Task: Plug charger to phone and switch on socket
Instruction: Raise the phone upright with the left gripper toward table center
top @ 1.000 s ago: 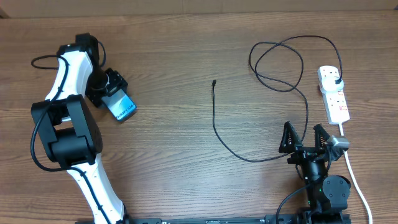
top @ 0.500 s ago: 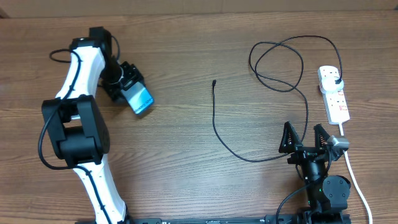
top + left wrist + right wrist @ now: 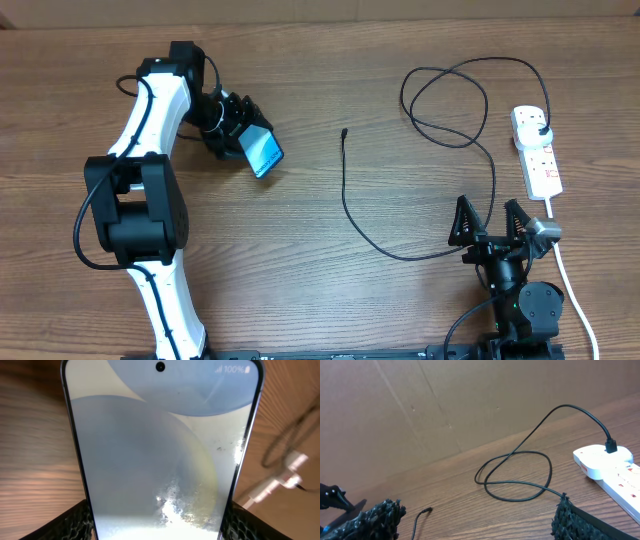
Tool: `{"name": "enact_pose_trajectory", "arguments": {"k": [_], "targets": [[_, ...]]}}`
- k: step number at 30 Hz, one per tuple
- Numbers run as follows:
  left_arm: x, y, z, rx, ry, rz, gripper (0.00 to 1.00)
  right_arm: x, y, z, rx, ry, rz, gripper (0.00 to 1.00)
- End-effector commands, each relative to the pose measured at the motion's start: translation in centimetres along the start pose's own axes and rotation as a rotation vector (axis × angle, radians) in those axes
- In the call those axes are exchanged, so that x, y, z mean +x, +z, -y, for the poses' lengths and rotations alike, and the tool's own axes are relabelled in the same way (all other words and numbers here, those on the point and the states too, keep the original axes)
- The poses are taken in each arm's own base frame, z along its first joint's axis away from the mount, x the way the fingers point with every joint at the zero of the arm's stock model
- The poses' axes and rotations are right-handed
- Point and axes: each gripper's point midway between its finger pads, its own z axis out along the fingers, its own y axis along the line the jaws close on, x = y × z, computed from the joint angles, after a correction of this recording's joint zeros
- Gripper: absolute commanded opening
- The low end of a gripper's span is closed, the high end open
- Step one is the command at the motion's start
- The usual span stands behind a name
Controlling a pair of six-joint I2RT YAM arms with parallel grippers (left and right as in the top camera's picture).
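Observation:
My left gripper (image 3: 240, 132) is shut on the phone (image 3: 263, 153), a slim smartphone with a light-blue screen, held over the table at upper left centre. The phone fills the left wrist view (image 3: 160, 450), clamped between the black fingers at its lower edge. The charger (image 3: 345, 195) is a thin black cable looping across the table; its connector tip (image 3: 344, 131) lies right of the phone, and its black plug (image 3: 541, 131) sits in the socket (image 3: 537, 152), a white power strip at far right. The cable (image 3: 520, 477) and the strip (image 3: 610, 467) show in the right wrist view. My right gripper (image 3: 490, 222) is open and empty at lower right.
The strip's white cord (image 3: 570, 285) runs down past the right arm's base. A brown cardboard wall (image 3: 445, 405) stands behind the table's far edge. The cable's loop (image 3: 445, 100) lies at the back right.
My left gripper has carried the phone to the right and slightly back, from the far left toward the cable's connector tip. The right arm, cable and strip have not moved.

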Motion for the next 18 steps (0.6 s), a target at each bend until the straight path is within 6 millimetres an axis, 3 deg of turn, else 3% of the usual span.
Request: {"name": "enact_pose_trajectory", "arguments": {"k": [1,8,18], "targets": [[1.4,-0.6,3.5,0.146,0.054,-0.069,0.61,0.1,0.0,0.3,0.009,-0.003,0.007,1.0],[3.2,-0.7,4.7,0.213,0.031,-0.152,0.6,0.1,0.0,0.3,0.009,-0.003,0.007,1.0],[5.8,-1.0,3.4,0.151,-0.117,-0.256,0.54,0.1,0.0,0.3,0.009,-0.003,0.007,1.0]]}}
